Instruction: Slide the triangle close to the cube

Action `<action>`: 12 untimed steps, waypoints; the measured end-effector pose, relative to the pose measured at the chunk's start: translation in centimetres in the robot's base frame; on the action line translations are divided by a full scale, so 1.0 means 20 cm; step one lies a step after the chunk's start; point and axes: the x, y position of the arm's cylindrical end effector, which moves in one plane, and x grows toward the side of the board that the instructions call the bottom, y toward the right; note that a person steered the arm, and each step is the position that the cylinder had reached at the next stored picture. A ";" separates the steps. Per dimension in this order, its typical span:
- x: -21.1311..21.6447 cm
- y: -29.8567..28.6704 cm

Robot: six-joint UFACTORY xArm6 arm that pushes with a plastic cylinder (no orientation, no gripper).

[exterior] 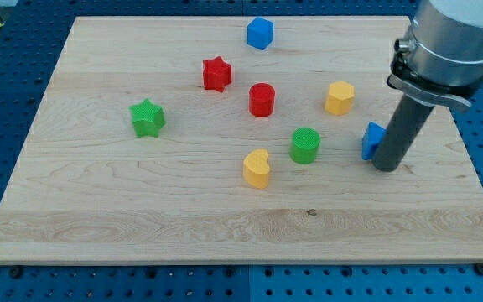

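The blue triangle (372,140) lies toward the board's right edge, about halfway between the far and near edges, and part of it is hidden behind the rod. The rod's tip (387,168) is planted on the wood right against the triangle's near-right side, touching it or very nearly so. There are no fingers on this arm to be apart or together, only the bare rod.

The blue cube (260,33) sits well apart from the triangle, close to the far edge and a little right of its middle. Between the two, roughly on the straight path, stands a yellow hexagonal block (339,97). Further in toward the board's centre are a green cylinder (305,144), a yellow heart-shaped block (257,168), a red cylinder (262,99) and a red star (216,74); a green star (148,117) sits out toward the left edge.

I would say the push is only just starting: contact looks made, but the whole distance is left to cover. From where the tip stands, a push would send the triangle toward the far edge, roughly toward the cube. It seems the tip needs to stay at the triangle's near-right side and drive it diagonally toward the far edge, steering past the yellow hexagonal block.
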 end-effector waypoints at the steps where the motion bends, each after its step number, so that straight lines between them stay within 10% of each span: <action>1: -0.08 -0.01; 8: -0.13 0.05; 12: -0.59 -0.11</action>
